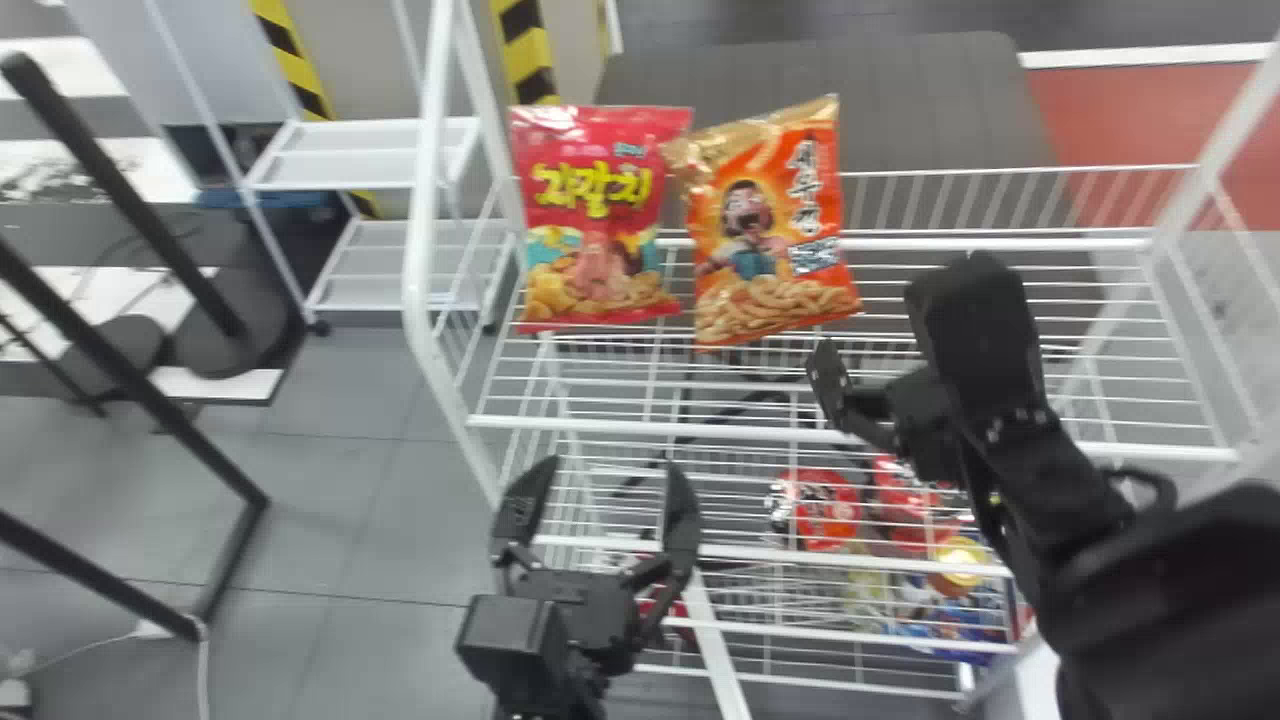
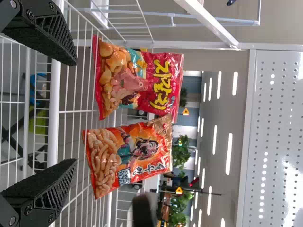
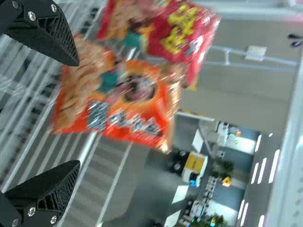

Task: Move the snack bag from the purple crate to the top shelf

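Our right gripper [image 3: 78, 113] and left gripper [image 1: 612, 465] are spread and empty, so we had best back the right straight out without brushing the orange snack bag [image 1: 775, 240]. It stands askew beside the red snack bag [image 1: 600, 220] on the top shelf [image 1: 650, 428], 2 glossy foil pillows with crimped ends over thin white wires.

Glossy plastic red bag [image 1: 600, 220] and orange bag [image 1: 770, 235], white wire top shelf [image 1: 650, 429]

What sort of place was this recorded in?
Probably a mock shop inside a lab or workshop: a white wire rack bears a red foil snack bag and an orange foil snack bag, with yellow-and-black hazard striping behind.
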You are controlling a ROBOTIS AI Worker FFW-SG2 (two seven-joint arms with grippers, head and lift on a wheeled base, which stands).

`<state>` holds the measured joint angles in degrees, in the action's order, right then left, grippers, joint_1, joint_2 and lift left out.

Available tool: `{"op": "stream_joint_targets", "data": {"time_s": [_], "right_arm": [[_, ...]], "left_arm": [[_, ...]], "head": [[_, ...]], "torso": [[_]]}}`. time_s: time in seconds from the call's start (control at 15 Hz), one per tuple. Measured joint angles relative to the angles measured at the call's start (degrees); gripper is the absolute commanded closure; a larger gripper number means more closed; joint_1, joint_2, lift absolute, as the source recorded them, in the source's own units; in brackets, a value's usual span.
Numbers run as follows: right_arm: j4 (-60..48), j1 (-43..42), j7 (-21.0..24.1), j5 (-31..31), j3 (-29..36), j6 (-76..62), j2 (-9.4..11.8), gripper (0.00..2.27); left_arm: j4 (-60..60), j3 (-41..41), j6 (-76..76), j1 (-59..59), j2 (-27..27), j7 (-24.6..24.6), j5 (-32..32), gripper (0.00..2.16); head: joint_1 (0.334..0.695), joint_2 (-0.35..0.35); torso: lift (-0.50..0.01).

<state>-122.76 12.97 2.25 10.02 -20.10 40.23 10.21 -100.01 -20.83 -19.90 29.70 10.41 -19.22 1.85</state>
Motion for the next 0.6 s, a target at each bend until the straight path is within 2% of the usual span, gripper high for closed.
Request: {"op": "stream_joint_targets", "data": {"time_s": [0.33, 0.6], "right_arm": [[-3.73, 17.73, 0.34, -4.71, 11.66, -14.31, 4.58, 0.08], [0.91, 27.32, -1.03, -7.96, 16.73, -33.44, 6.13, 0.06]], "left_arm": [[-0.64, 0.0, 0.53, 0.0, -0.03, 0.69, 0.07, 0.08], [-1.69, 0.3, 1.07, 0.09, 0.07, 1.26, 0.97, 0.08]], "head": [[0.695, -0.092], [0.695, -0.139]], "torso": [[0.003], [0.003]]}}
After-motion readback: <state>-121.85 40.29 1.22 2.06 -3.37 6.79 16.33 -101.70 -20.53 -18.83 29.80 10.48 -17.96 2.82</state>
